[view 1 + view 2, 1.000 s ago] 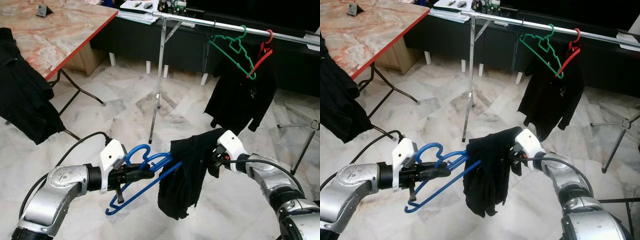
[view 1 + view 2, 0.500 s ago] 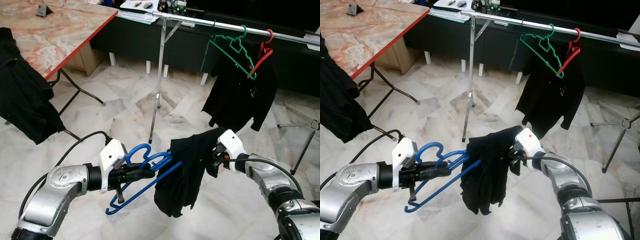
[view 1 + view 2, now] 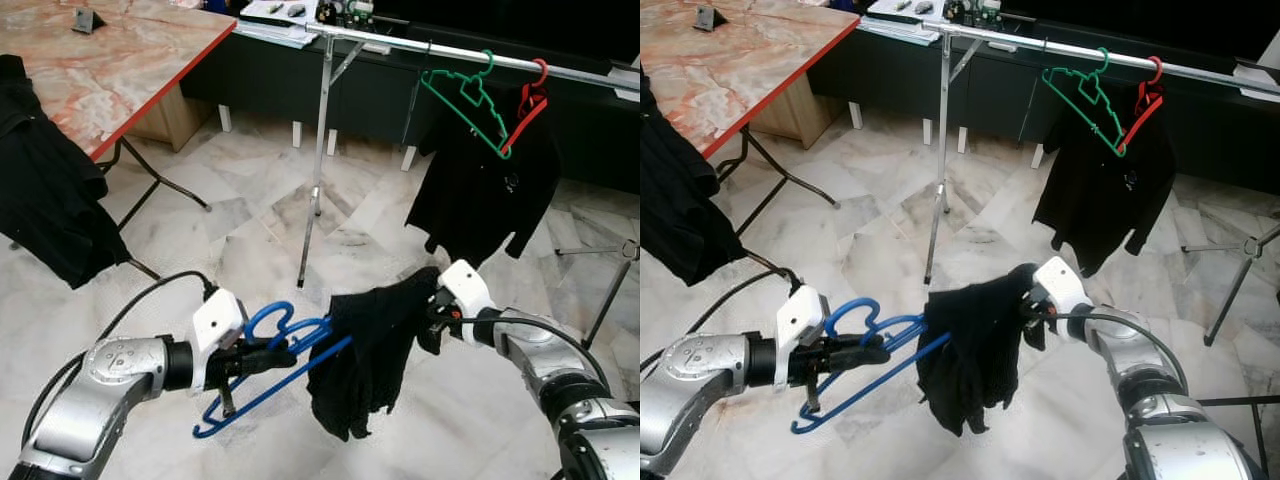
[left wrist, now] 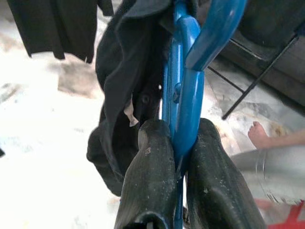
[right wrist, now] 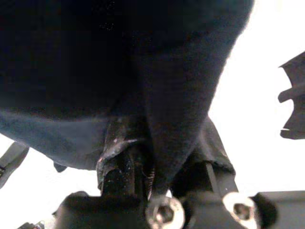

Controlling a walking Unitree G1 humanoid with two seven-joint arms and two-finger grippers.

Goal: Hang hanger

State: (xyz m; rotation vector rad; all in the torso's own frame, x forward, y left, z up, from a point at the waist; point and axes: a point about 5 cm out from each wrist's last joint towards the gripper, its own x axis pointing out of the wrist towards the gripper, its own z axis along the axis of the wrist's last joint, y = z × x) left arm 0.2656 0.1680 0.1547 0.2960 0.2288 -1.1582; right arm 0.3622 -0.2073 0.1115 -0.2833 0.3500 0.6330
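The left arm is held low and bent across the body, and its left gripper (image 3: 262,355) is closed tight on the blue hanger (image 3: 268,370) just below the hook, the two black fingers (image 4: 147,181) being pressed against either side of the blue bar. The right arm is reached inward at about the same height, and the right gripper (image 3: 432,318) is clamped on a fold of the black garment (image 3: 368,352), which is draped over the far end of the hanger and hangs down between the two arms above the marble floor (image 3: 240,240). Beyond them a metal clothes rail (image 3: 420,48) is seen, carrying a green hanger (image 3: 465,100) and a red hanger (image 3: 525,105) with a dark shirt (image 3: 485,190).
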